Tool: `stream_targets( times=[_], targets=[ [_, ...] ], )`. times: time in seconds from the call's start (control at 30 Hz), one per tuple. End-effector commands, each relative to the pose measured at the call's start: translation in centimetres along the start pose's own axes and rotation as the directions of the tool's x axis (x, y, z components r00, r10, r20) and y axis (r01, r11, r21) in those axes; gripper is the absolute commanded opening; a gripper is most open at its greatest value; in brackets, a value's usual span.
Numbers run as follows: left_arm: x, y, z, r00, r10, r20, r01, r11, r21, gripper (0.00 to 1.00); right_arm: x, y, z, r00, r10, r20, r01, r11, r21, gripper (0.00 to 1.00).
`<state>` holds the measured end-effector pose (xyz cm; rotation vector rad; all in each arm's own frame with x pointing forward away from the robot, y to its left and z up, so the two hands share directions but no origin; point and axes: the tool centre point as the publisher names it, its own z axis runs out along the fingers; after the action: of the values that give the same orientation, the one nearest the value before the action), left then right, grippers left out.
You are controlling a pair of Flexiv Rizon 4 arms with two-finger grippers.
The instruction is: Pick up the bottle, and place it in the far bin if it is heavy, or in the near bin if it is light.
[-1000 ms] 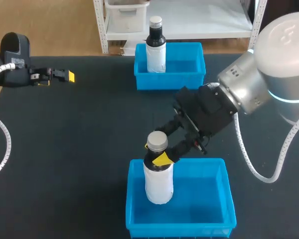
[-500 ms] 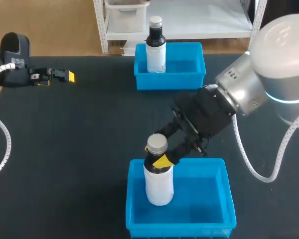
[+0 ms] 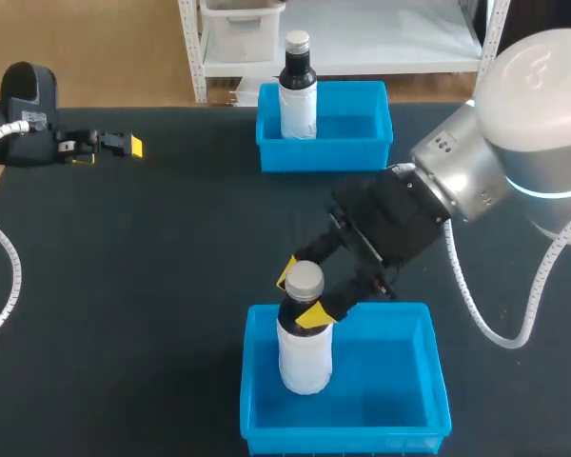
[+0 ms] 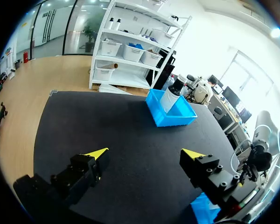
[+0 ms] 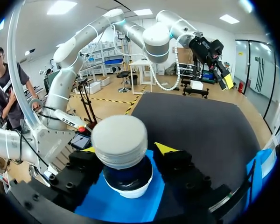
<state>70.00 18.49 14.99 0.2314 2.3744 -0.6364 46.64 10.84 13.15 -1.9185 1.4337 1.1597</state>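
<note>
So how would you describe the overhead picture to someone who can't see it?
The right gripper is at the neck of a grey-capped bottle standing in the near blue bin. A second bottle stands in the far blue bin, and the left gripper is far off at the black table's left side.

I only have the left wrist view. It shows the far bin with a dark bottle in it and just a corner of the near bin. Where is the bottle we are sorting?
Observer: The bottle stands upright in the near bin, toward the bin's left side.
Operator: Is the right arm on it?
Observer: The right gripper is at its neck, just under the grey cap. I cannot tell whether it grips.
Operator: Is it down inside the walls?
Observer: Its lower half is below the bin's rim. I cannot tell whether it rests on the floor of the bin.
</note>
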Motion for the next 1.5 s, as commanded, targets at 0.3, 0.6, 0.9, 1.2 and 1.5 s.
stream_targets(
  times=[0.3, 0.6, 0.9, 1.2, 1.5],
  targets=[
    [0.0, 0.0, 0.0, 1.000, 0.000, 0.000, 0.000, 1.000, 0.000, 1.00, -0.2, -0.1, -0.8, 0.999, 0.000, -0.035, 0.000, 1.000, -0.007, 1.00],
    [0.0, 0.0, 0.0, 1.000, 0.000, 0.000, 0.000, 1.000, 0.000, 1.00, 1.7, -0.8, -4.9, 0.993, 0.072, -0.089, -0.068, 0.996, 0.050, 1.00],
    [0.0, 0.0, 0.0, 1.000, 0.000, 0.000, 0.000, 1.000, 0.000, 1.00, 4.4, -3.2, -9.9, 0.982, 0.161, -0.099, -0.140, 0.972, 0.187, 1.00],
    [0.0, 0.0, 0.0, 1.000, 0.000, 0.000, 0.000, 1.000, 0.000, 1.00, 6.2, -8.6, -13.6, 0.930, 0.366, 0.030, -0.357, 0.881, 0.310, 1.00],
    [0.0, 0.0, 0.0, 1.000, 0.000, 0.000, 0.000, 1.000, 0.000, 1.00, 6.3, -9.8, -14.6, 0.904, 0.427, 0.017, -0.410, 0.855, 0.319, 1.00]
  ],
)
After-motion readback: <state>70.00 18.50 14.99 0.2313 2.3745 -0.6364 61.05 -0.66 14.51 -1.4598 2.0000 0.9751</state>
